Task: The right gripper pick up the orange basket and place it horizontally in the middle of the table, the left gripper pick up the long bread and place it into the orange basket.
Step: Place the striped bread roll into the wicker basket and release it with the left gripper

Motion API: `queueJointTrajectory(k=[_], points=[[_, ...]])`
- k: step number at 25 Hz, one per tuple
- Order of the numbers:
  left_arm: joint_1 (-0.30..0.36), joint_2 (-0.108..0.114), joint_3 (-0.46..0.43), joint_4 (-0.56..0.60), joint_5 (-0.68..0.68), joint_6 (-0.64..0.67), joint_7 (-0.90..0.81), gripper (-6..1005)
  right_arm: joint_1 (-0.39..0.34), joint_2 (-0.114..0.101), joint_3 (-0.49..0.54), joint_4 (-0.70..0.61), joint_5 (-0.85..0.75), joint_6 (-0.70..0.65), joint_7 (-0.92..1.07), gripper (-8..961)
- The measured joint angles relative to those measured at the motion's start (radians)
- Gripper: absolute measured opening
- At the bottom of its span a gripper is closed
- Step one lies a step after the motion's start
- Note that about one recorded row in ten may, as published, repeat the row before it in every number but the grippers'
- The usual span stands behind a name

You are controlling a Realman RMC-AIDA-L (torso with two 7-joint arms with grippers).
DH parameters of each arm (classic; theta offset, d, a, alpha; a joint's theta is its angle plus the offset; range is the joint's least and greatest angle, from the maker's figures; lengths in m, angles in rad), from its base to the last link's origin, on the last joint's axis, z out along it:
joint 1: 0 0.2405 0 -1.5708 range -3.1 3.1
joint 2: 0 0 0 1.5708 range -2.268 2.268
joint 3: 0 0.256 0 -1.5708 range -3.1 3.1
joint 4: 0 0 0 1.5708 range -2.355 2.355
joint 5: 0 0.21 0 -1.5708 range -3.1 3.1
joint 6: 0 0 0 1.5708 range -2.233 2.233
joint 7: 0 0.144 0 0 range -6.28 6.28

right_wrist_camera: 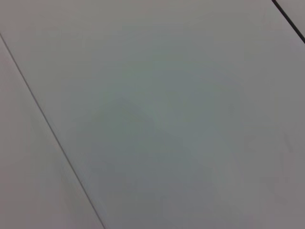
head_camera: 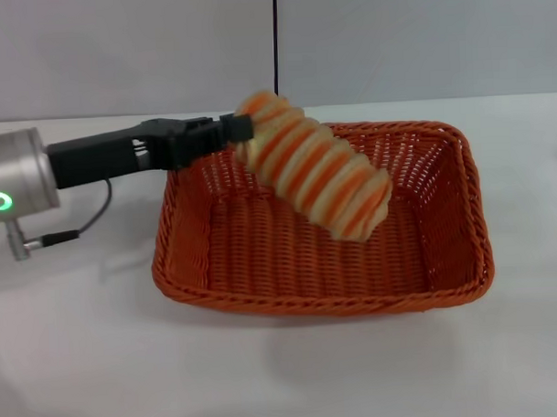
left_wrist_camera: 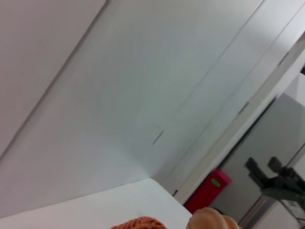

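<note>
The orange basket point(head_camera: 427, 258) lies lengthwise across the middle of the white table point(head_camera: 82, 362). Above its inside hangs the long bread point(head_camera: 318, 166), an orange-and-cream striped loaf, tilted with its far end lower. My left gripper point(head_camera: 239, 132) reaches in from the left over the basket's left rim and is shut on the loaf's upper end. In the left wrist view only a bit of the bread point(left_wrist_camera: 212, 220) and of the basket rim point(left_wrist_camera: 140, 223) show at the frame's edge. The right gripper shows at the right edge of the left wrist view; its wrist view shows only a plain wall.
A black cable point(head_camera: 91, 220) hangs from the left arm's silver wrist point(head_camera: 17, 176), which carries a green light. A pale wall stands behind the table. In the left wrist view a red box point(left_wrist_camera: 207, 191) sits far off by the wall.
</note>
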Motion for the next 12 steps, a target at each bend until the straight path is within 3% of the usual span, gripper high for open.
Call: queueJointTrajectory(k=[3,4,5,12], points=[[0.0,0.0,0.0,0.0,0.0,0.0,0.0,131,0.004,0.0,0.0,0.01,0.0,0.001,0.0,604],[0.006,0.001,0.097,-0.054,-0.088,-0.073,0.087,129,0.004,0.0,0.0,0.01,0.0,0.001,0.0,604],[0.005,0.002,0.115,-0.074,-0.112,-0.08,0.138,127,0.007,0.0,0.0,0.017,0.0,0.001,0.0,604],[0.003,0.004,0.118,-0.102,-0.132,-0.124,0.227,113,0.018,0.001,-0.009,0.044,-0.001,0.003,-0.005,606]])
